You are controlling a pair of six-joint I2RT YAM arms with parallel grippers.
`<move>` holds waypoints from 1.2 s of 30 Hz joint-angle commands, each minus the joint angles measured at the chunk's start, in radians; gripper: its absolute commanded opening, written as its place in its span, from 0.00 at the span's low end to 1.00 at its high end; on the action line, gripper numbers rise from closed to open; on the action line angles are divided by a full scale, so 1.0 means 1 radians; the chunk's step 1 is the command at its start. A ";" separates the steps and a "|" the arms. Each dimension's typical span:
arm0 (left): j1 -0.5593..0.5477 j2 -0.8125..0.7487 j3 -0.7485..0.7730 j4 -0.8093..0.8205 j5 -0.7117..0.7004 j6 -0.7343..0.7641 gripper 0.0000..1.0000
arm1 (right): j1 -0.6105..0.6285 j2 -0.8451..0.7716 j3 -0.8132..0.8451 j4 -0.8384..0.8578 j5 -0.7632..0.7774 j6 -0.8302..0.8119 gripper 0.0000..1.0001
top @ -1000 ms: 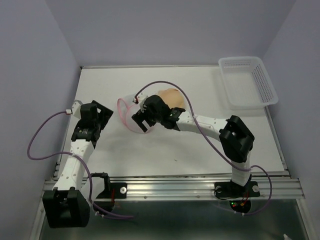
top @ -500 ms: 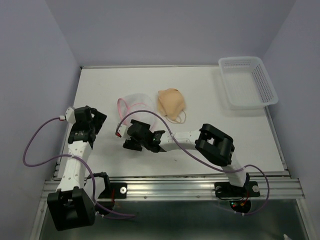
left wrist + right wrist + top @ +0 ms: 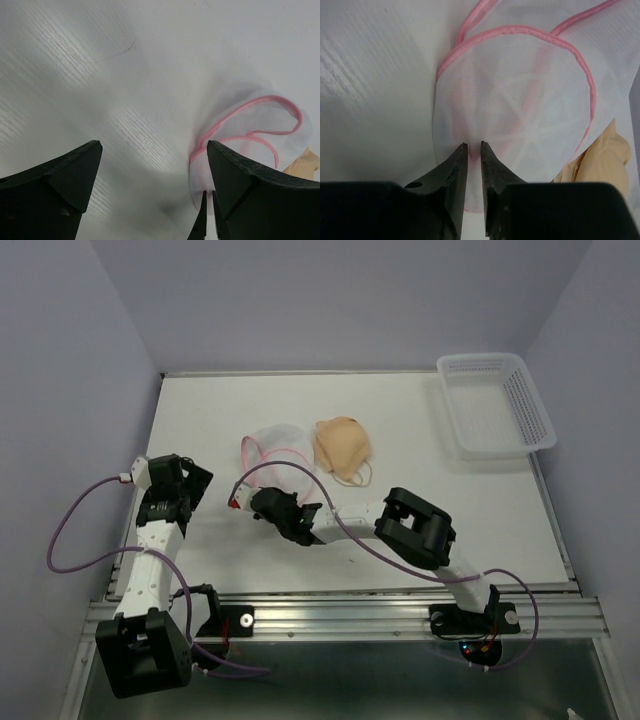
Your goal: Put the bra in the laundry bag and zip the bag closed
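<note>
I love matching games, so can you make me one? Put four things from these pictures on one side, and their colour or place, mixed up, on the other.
Things:
1. bra
2. laundry bag
3. basket
4. left gripper

Clues:
A. open, holding nothing
B. in the far right corner
C. white mesh with a pink rim
D. tan, lying just right of the laundry bag

Pairs: 1-D, 2-C, 3-B, 4-A
</note>
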 commanded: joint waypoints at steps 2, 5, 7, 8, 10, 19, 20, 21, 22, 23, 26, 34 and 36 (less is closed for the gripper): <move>0.008 -0.026 -0.008 0.032 0.003 0.015 0.99 | -0.006 -0.029 -0.001 0.005 -0.002 0.011 0.11; 0.008 -0.026 -0.011 0.047 0.024 0.023 0.99 | -0.006 -0.091 -0.022 0.005 -0.030 0.026 0.01; 0.009 -0.028 -0.014 0.061 0.040 0.026 0.99 | -0.006 -0.136 -0.042 0.010 -0.047 0.034 0.01; 0.008 -0.028 -0.016 0.073 0.049 0.031 0.99 | -0.006 -0.179 -0.053 0.013 -0.059 0.037 0.01; 0.008 -0.025 -0.017 0.086 0.067 0.035 0.99 | -0.006 -0.225 -0.096 0.046 -0.088 0.038 0.01; 0.008 -0.017 -0.003 0.102 0.080 0.067 0.99 | -0.090 -0.383 -0.133 0.053 -0.272 0.221 0.01; 0.008 -0.015 -0.002 0.109 0.084 0.072 0.99 | -0.107 -0.401 -0.135 0.050 -0.307 0.244 0.01; 0.008 -0.014 -0.002 0.113 0.096 0.075 0.99 | -0.120 -0.418 -0.138 0.043 -0.382 0.282 0.01; 0.008 -0.011 -0.005 0.121 0.104 0.080 0.99 | -0.143 -0.449 -0.141 0.040 -0.405 0.299 0.01; 0.008 -0.011 -0.006 0.130 0.110 0.083 0.99 | -0.153 -0.460 -0.142 0.033 -0.432 0.313 0.01; 0.008 -0.003 -0.020 0.176 0.193 0.086 0.99 | -0.153 -0.484 -0.145 0.008 -0.466 0.307 0.01; 0.003 0.084 0.004 0.276 0.300 0.100 0.99 | -0.162 -0.490 -0.187 -0.004 -0.447 0.266 0.01; -0.015 0.133 0.035 0.302 0.316 0.121 0.99 | -0.162 -0.487 -0.190 -0.004 -0.443 0.279 0.01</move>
